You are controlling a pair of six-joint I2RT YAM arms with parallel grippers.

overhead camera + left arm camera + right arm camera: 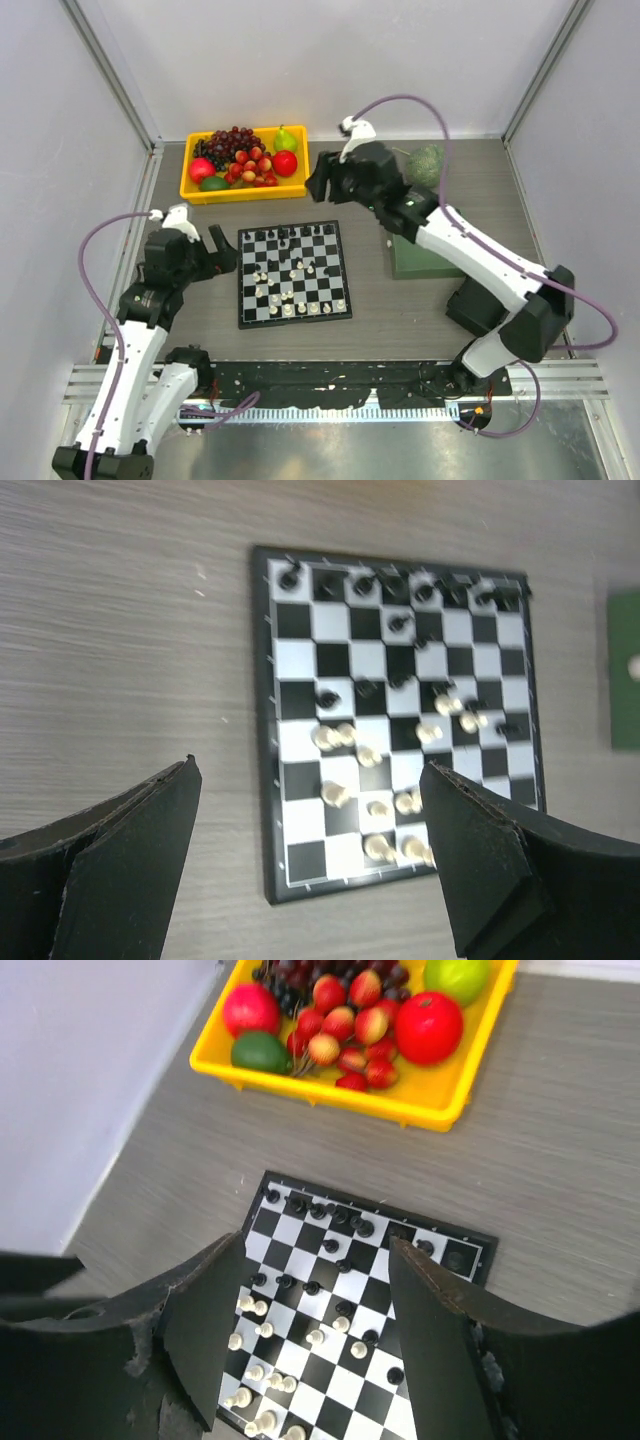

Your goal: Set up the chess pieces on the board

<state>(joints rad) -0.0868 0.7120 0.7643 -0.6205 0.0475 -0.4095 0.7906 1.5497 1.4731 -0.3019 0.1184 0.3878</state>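
Note:
The board [293, 272] lies mid-table, with black chess pieces [290, 235] mostly along its far rows and cream-white chess pieces [288, 308] scattered over its near half. My left gripper [224, 250] is open and empty, just left of the board. In the left wrist view the board [300, 620] lies ahead between my spread fingers [130, 850]. My right gripper [320, 182] is open and empty, hovering above the table just beyond the board's far edge. The right wrist view looks down on the board [470, 1255], its black pieces [330, 1245] and its white pieces [262, 1330].
A yellow tray [193, 190] of fruit stands behind the board and also shows in the right wrist view [440, 1110]. A green rectangular tray [425, 262] lies right of the board, partly under my right arm. A green round object [427, 165] sits at the back right.

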